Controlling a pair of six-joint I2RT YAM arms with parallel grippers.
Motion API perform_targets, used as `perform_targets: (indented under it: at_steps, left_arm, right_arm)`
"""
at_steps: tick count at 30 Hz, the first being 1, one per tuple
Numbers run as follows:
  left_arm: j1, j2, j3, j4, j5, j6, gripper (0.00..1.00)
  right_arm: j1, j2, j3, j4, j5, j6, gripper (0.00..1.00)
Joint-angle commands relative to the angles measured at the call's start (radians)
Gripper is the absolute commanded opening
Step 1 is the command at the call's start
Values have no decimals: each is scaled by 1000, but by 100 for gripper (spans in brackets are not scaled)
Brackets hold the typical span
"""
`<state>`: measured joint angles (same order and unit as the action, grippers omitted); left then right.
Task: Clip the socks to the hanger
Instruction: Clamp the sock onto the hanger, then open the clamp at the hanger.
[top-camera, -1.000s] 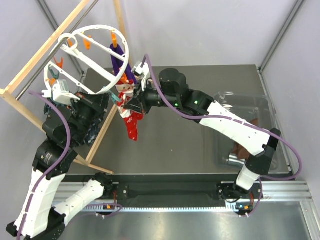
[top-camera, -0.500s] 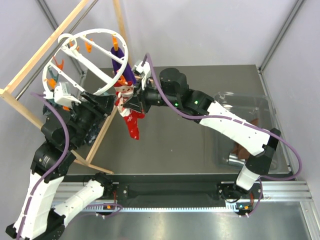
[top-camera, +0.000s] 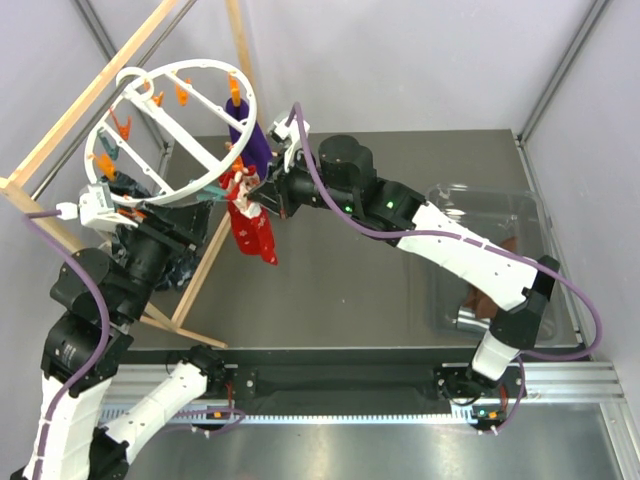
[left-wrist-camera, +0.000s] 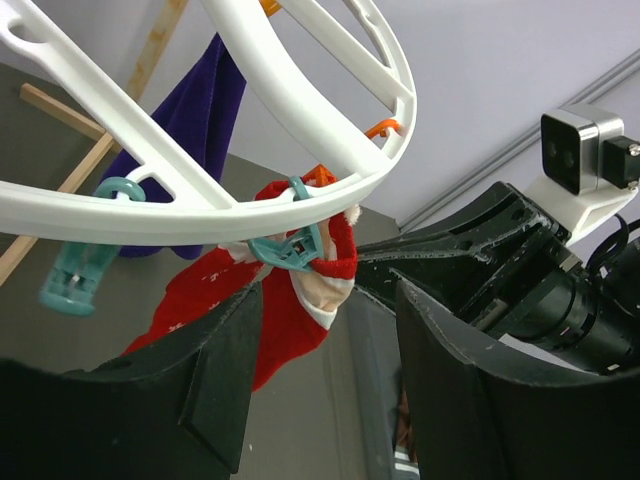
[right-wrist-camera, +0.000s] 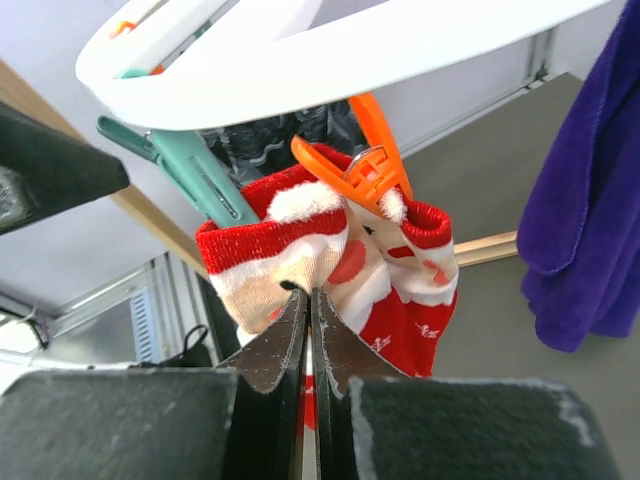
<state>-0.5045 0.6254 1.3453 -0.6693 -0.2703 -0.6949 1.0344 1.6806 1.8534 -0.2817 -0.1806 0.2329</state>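
The white ring hanger (top-camera: 170, 130) hangs tilted from the wooden frame, with orange clips round its rim. Red Santa socks (top-camera: 250, 228) dangle bunched from its near rim. In the left wrist view a teal clip (left-wrist-camera: 290, 246) bites the cuff of a sock (left-wrist-camera: 200, 295) under the hanger rim (left-wrist-camera: 200, 215). My left gripper (left-wrist-camera: 330, 295) stands open just below that clip and holds nothing. My right gripper (right-wrist-camera: 308, 292) is shut, its tips pinching the sock cuff (right-wrist-camera: 260, 270). An orange clip (right-wrist-camera: 365, 170) grips the cuff next to it.
A long purple sock (top-camera: 250, 140) hangs from the far rim. The pale wooden frame (top-camera: 100, 90) slants across the left side. A dark teal cloth (top-camera: 185, 265) lies under my left arm. A clear bin (top-camera: 490, 260) sits on the right.
My left gripper has opened and drawn back to the left. The hanger rim and the socks have swung a little to the left. The right gripper stays shut on the cuff.
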Motion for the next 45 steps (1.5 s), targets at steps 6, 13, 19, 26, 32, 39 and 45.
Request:
perform_targets:
  at_steps: [6,13,19,26,32,39,45]
  left_arm:
    - [-2,-1,60,-58,-9,49,62]
    - [-2,-9,78,-93,-18,71,82]
    - [-2,-6,100,-176,-108,44,71]
    - [-2,74,195,-275,-191,64,66]
    - [-2,132,196,-300,-193,44,69]
    - [-2,163,134,-250,-221,52,66]
    - [-2,163,69,-164,-248,81,62]
  right_arm:
    - [1,1,40,71,105,-49,0]
    - [-16,-9,6,99,98,-58,0]
    - [-28,-30,-25,110,104,-60,0]
    - [-88,-55,-82,154,44,-43,0]
    - [-102,-73,-106,165,6,-43,0]
    - [-111,-82,-114,173,-19,-35,0]
    - [-114,-88,-118,171,-26,-30,0]
